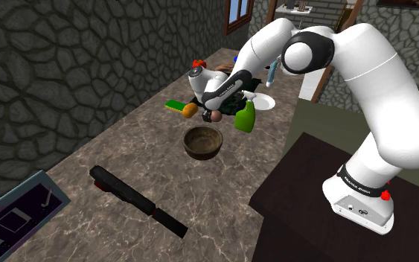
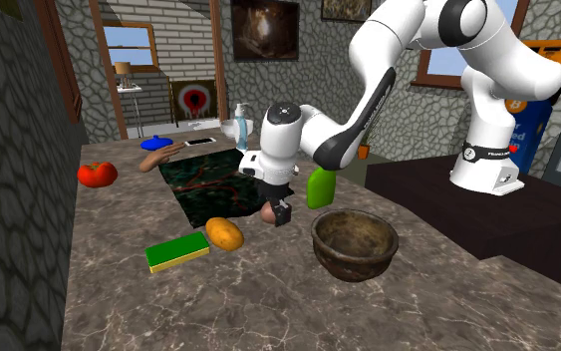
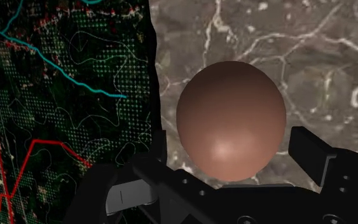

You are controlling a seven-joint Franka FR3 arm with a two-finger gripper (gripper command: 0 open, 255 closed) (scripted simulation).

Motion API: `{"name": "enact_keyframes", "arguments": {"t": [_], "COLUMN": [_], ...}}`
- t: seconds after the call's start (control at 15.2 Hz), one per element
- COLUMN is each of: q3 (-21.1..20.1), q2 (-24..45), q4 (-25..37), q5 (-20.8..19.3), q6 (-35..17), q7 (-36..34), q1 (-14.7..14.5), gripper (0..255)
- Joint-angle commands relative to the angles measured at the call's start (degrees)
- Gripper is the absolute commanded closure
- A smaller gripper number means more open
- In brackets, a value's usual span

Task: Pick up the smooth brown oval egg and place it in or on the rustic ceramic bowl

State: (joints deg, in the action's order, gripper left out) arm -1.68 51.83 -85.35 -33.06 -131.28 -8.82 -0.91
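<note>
Finds the brown egg [image 3: 231, 121] lying on the marbled counter [image 3: 311, 44], near the dark brown bowl [image 2: 353, 261] but apart from it, off the bowl's side toward the second exterior view's left. Holds the black gripper [image 3: 231, 162] low around the egg, jaws wide, one finger on each side. Seems just short of touching it, though the finger edges are hard to read. Places the dark map-patterned mat [image 3: 56, 95] just past the egg from the bowl. Sets a green bottle [image 2: 319, 186] near the bowl's far side, with an orange lump [image 2: 224, 233] and a green block [image 2: 177, 251] farther from the bowl than the egg.
</note>
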Motion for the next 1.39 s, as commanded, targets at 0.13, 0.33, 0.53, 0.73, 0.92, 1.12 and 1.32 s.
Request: {"name": "enact_keyframes", "arguments": {"t": [0.13,0.33,0.53,0.73,0.92,1.12,1.32], "q3": [0.0,0.0,0.0,0.0,0.0,-0.2,-0.5], "q2": [0.1,0.1,0.1,0.1,0.1,-1.8,-3.6], "q4": [0.0,0.0,0.0,0.0,0.0,-0.8,-1.5], "q5": [0.0,0.0,0.0,0.0,0.0,0.3,0.6], "q6": [-0.1,-0.1,-0.1,-0.1,-0.1,0.9,1.9], "q7": [0.0,0.0,0.0,0.0,0.0,0.5,1.1], "q1": [0.0,0.0,0.0,0.0,0.0,0.2,0.3], "gripper": [0,255,255,255,255,255,255]}}
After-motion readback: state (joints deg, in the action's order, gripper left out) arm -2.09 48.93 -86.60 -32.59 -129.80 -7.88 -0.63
